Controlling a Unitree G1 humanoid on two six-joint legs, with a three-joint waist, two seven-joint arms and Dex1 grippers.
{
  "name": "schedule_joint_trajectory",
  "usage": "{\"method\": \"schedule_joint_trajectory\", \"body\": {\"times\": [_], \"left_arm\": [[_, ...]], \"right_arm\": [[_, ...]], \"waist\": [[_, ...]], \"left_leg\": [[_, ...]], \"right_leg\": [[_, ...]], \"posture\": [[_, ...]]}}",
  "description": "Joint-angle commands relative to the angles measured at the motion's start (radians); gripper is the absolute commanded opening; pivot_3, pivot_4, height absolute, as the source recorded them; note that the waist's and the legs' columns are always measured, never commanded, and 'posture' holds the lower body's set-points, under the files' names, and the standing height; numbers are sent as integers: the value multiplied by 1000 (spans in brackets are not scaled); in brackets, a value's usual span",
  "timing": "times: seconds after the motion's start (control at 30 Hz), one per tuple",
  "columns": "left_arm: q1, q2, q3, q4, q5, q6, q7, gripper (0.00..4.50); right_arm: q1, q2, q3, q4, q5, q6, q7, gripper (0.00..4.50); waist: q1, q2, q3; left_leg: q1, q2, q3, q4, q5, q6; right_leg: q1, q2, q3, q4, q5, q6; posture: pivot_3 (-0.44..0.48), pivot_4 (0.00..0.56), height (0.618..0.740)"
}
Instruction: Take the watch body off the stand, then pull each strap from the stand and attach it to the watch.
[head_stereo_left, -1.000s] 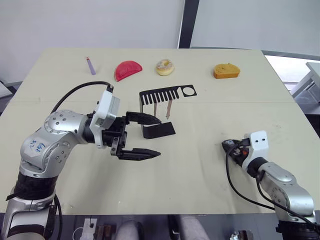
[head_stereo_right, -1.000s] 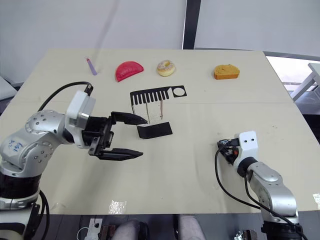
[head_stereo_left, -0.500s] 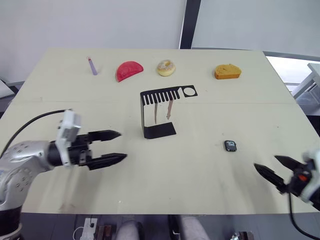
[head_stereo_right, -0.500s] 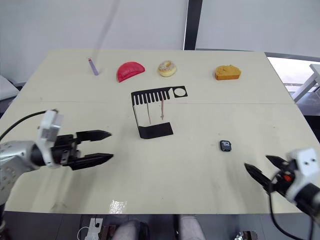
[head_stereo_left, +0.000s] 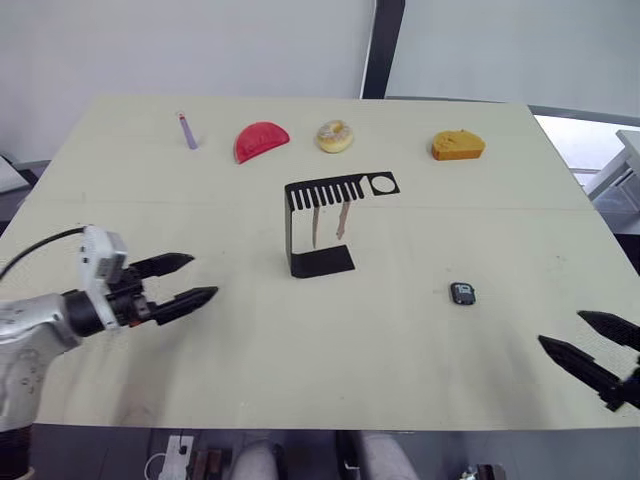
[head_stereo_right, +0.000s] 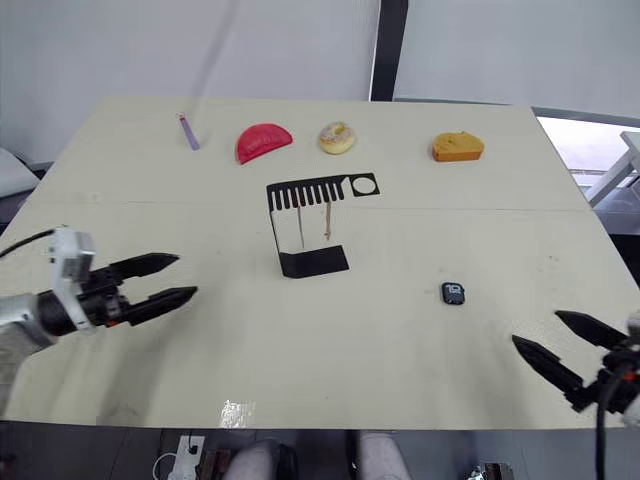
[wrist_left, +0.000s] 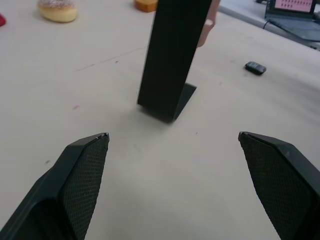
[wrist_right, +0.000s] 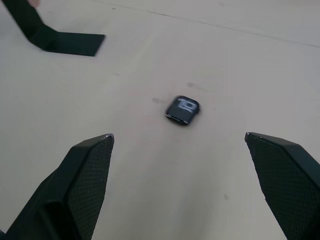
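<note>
- The stand (head_stereo_left: 320, 228) sits mid-counter (head_stereo_left: 400, 350), with two straps (head_stereo_left: 328, 224) hanging from its top arm.
- The watch body (head_stereo_left: 461, 293) lies on the counter, right of the stand and nearer the front edge.
- Along the far edge, left to right: a stick (head_stereo_left: 187, 131), a half-round slice (head_stereo_left: 261, 141), a doughnut (head_stereo_left: 335, 136), a bread piece (head_stereo_left: 458, 146).
- The left tool (head_stereo_left: 185, 279) hovers front-left, the right tool (head_stereo_left: 592, 346) front-right.
</note>
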Motion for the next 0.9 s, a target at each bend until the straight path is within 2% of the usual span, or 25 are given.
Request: {"method": "schedule_joint_trajectory", "body": {"times": [0.03, 0.23, 0.43, 0.73, 0.83, 0.9], "left_arm": [[-53, -84, -80, -88, 77, 8, 194, 4500], [-132, -223, -222, -91, 234, 30, 429, 4500], [-175, -282, -309, -57, 304, 12, 466, 4500], [-232, -359, -354, 0, 431, -21, 563, 4500], [-250, -397, -375, 29, 470, -40, 592, 3686], [-261, -415, -377, 45, 489, -50, 602, 3686]], "right_arm": [[-71, -15, 89, -115, 83, 19, -95, 4443], [-270, -51, 319, -198, 158, 57, -236, 4443], [-376, -60, 489, -189, 118, 56, -279, 4443], [-446, -31, 585, -147, 61, 34, -313, 4443], [-460, -18, 605, -136, 51, 31, -316, 4500], [-465, -13, 610, -130, 45, 30, -315, 4500]], "waist": [[4, 0, 0], [4, -1, 0], [6, -1, -1], [5, -1, -1], [7, -1, -1], [7, -1, -1]], "left_leg": [[0, 0, 0, 1, 0, 0], [0, -1, 0, 2, 1, 0], [-1, -1, 0, 3, 2, 0], [-1, -1, 0, 4, 2, 1], [-1, -1, 0, 5, 2, 1], [-1, -1, 0, 5, 2, 1]], "right_leg": [[0, 0, 0, 1, 0, 0], [0, 0, 1, 2, 0, 1], [-1, 0, 0, 2, 0, 1], [-1, 0, 0, 3, 0, 0], [-1, 0, 0, 3, 0, 1], [-1, 0, 0, 3, 0, 1]], "posture": [[0, 150, 737], [0, 150, 737], [0, 150, 737], [0, 150, 737], [0, 150, 737], [0, 150, 737]]}}
